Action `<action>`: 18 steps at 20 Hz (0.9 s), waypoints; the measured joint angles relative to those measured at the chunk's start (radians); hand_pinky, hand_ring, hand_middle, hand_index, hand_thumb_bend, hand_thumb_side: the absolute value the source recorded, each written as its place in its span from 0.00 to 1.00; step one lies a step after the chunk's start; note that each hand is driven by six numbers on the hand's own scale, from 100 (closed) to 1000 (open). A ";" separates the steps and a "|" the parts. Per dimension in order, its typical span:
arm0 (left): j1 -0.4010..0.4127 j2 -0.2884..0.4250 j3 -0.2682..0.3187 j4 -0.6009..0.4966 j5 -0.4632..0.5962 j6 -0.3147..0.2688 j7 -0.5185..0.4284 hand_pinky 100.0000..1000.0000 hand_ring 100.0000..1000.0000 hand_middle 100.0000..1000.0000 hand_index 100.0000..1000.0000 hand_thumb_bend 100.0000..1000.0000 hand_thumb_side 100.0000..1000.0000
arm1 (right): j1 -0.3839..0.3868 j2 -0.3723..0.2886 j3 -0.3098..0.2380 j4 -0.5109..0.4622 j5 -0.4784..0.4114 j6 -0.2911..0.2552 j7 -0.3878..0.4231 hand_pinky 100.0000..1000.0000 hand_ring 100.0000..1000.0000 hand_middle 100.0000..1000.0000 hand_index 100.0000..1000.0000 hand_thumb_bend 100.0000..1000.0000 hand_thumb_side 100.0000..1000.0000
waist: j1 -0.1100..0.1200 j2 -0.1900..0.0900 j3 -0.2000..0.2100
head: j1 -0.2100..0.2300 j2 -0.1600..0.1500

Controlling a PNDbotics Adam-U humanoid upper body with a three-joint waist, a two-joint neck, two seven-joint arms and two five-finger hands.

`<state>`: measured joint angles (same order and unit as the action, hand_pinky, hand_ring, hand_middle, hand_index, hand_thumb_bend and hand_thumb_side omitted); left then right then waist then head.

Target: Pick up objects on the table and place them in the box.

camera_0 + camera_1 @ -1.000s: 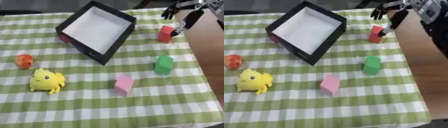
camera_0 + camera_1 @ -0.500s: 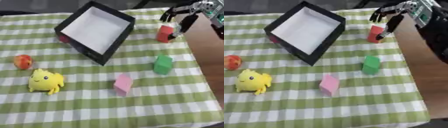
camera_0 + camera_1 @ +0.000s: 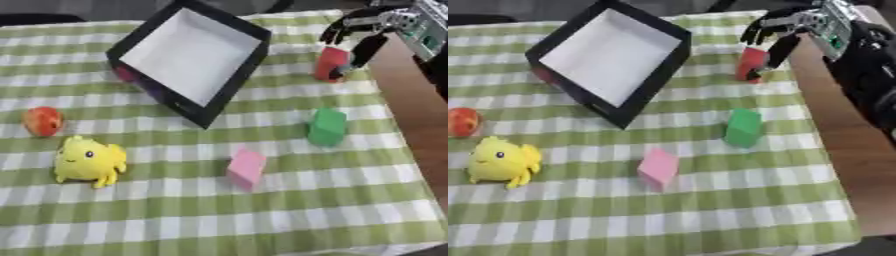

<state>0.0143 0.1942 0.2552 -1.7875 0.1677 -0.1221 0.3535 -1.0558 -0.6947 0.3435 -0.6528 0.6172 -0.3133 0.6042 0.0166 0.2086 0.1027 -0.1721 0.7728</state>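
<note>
Right hand [image 3: 372, 31] fingers [image 3: 361, 50] open at red block [image 3: 330, 63], not yet grasping.

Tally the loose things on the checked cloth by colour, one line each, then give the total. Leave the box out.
Red: 2, the red block at the right hand and the red round thing
Green: 1, the green block
Pink: 1, the pink block
Yellow: 1, the yellow toy
Total: 5
</note>
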 measured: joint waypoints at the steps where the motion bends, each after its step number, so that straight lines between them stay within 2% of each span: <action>1: 0.000 0.000 0.000 0.000 0.000 0.000 0.000 0.88 0.63 0.71 0.83 0.21 0.66 | 0.000 0.002 -0.004 0.008 0.009 0.001 -0.006 0.92 0.81 0.78 0.87 0.54 0.26 | 0.000 0.002 0.002 | 0.000 0.000; 7: 0.000 0.000 0.000 0.000 0.003 0.001 -0.002 0.89 0.63 0.71 0.82 0.21 0.67 | -0.003 0.014 -0.027 0.059 0.064 0.000 -0.031 0.90 0.80 0.74 0.86 0.52 0.28 | 0.000 0.011 0.006 | -0.004 0.000; 13: -0.003 -0.001 0.000 0.000 0.004 0.003 -0.004 0.89 0.63 0.71 0.82 0.21 0.67 | -0.010 0.025 -0.051 0.093 0.086 0.004 -0.048 0.87 0.78 0.63 0.81 0.49 0.27 | 0.000 0.016 0.007 | -0.004 0.000; 16: -0.004 -0.001 -0.001 0.000 0.004 0.003 -0.005 0.89 0.63 0.71 0.82 0.21 0.67 | -0.010 0.025 -0.059 0.094 0.078 0.010 -0.047 0.86 0.76 0.56 0.75 0.44 0.22 | 0.000 0.016 0.007 | -0.005 0.000; 18: -0.004 -0.001 -0.002 0.000 0.004 0.003 -0.005 0.89 0.63 0.71 0.82 0.21 0.67 | -0.009 0.025 -0.060 0.090 0.058 0.020 -0.042 0.84 0.71 0.49 0.69 0.41 0.15 | 0.000 0.016 0.007 | -0.005 0.000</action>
<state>0.0099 0.1933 0.2532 -1.7875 0.1720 -0.1189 0.3484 -1.0647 -0.6696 0.2837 -0.5628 0.6755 -0.2936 0.5622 0.0168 0.2245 0.1100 -0.1772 0.7728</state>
